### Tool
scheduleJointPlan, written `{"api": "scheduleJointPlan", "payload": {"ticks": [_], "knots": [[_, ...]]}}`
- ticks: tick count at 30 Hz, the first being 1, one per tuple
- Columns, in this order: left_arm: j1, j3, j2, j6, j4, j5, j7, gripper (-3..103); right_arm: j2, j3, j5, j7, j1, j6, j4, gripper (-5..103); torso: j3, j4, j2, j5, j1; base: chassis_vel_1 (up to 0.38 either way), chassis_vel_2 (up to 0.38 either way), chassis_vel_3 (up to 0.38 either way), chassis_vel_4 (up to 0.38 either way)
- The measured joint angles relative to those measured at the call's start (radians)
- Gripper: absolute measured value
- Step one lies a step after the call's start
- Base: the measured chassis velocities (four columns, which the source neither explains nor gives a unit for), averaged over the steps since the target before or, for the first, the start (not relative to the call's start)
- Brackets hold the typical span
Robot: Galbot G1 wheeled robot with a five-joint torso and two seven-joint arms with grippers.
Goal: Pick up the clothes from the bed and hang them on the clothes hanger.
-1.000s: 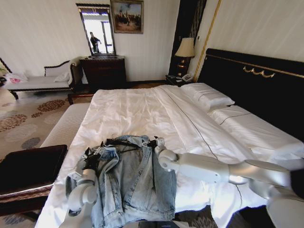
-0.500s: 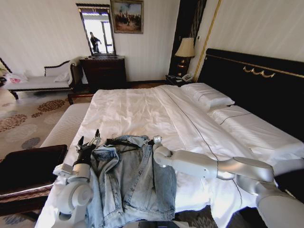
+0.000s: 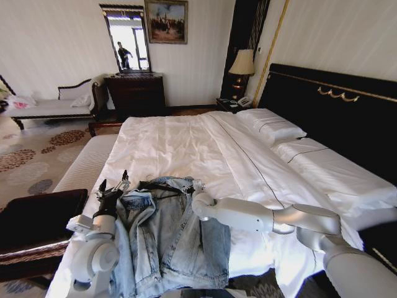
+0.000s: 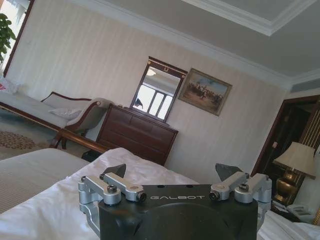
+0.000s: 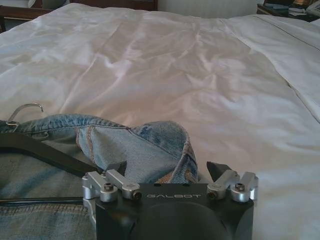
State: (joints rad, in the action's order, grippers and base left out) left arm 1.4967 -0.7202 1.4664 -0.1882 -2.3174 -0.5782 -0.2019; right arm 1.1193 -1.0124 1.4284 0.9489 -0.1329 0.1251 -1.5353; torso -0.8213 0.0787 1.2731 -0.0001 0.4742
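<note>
Left gripper (image 3: 113, 188) has lifted off the jacket (image 3: 170, 233), jaws open; right gripper (image 5: 167, 169), open, nears the collar, probably over the hanger (image 5: 42, 151).

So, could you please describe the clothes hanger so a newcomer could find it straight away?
Start at the big white bed and look to its near end, where the denim jacket lies. The clothes hanger sits at the jacket's collar: thin, black and rigid with a wire hook, unlike the soft blue cloth.
</note>
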Motion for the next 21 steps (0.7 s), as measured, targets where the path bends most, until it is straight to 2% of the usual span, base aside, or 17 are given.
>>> {"api": "scheduleJointPlan", "payload": {"ticks": [1,4,6,9,10,14,15,16,18,21], "knots": [[0.0,0.0,0.0,0.0,0.0,0.0,0.0,100,0.0,0.0,0.0,0.0,0.0,0.0,0.0,90,0.0,0.0,0.0,0.0,0.0,0.0,0.0,0.0,0.0],[-0.001,0.001,-0.002,-0.002,0.002,-0.002,-0.003,100,-0.005,-0.001,-0.002,0.0,0.001,0.0,-0.001,74,0.0,0.0,0.0,0.0,0.0,0.0,0.0,0.0,0.0],[-0.001,0.001,-0.002,-0.002,0.002,-0.002,-0.003,100,-0.008,-0.001,-0.004,0.0,0.002,0.0,-0.002,74,0.0,0.0,0.0,0.0,0.0,0.0,0.0,0.0,0.0],[-0.003,0.002,-0.003,-0.002,0.005,-0.003,-0.006,100,-0.018,-0.002,-0.007,0.0,0.003,0.0,-0.012,57,0.0,0.0001,0.0,0.0001,0.0,0.0,0.0,0.0,0.0],[-0.003,0.002,-0.003,-0.002,0.005,-0.003,-0.006,100,-0.018,-0.002,-0.007,0.0,0.003,0.0,-0.012,57,0.0,0.0001,0.0,0.0001,0.0,0.0,0.0,0.0,0.0],[-0.004,0.002,-0.003,-0.002,0.008,-0.003,-0.009,100,-0.032,-0.005,-0.007,-0.005,0.005,-0.004,-0.022,36,0.0,0.0001,0.0,0.0001,0.0,0.0,0.0,0.0,0.0],[-0.004,0.002,-0.003,-0.002,0.008,-0.003,-0.009,100,-0.032,-0.005,-0.007,-0.005,0.005,-0.004,-0.022,36,0.0,0.0001,0.0,0.0001,0.0,0.0,0.0,0.0,0.0],[-0.004,0.002,-0.002,-0.002,0.01,-0.003,-0.01,100,-0.036,-0.006,-0.01,-0.01,0.006,-0.006,-0.026,30,0.0,0.0001,0.0,0.0001,0.0,0.0,0.0,0.0,0.0],[-0.004,0.002,-0.002,-0.002,0.01,-0.003,-0.011,100,-0.038,-0.007,-0.013,-0.015,0.007,-0.008,-0.027,30,0.0,0.0001,0.0,0.0001,0.0,0.0,0.0,0.0,0.0],[-0.004,0.001,0.0,-0.002,0.012,-0.002,-0.013,100,-0.045,-0.012,-0.045,-0.06,0.012,-0.039,-0.036,14,0.0,0.0001,0.0,0.0001,0.0,0.0,0.0,0.0,0.0]]}}
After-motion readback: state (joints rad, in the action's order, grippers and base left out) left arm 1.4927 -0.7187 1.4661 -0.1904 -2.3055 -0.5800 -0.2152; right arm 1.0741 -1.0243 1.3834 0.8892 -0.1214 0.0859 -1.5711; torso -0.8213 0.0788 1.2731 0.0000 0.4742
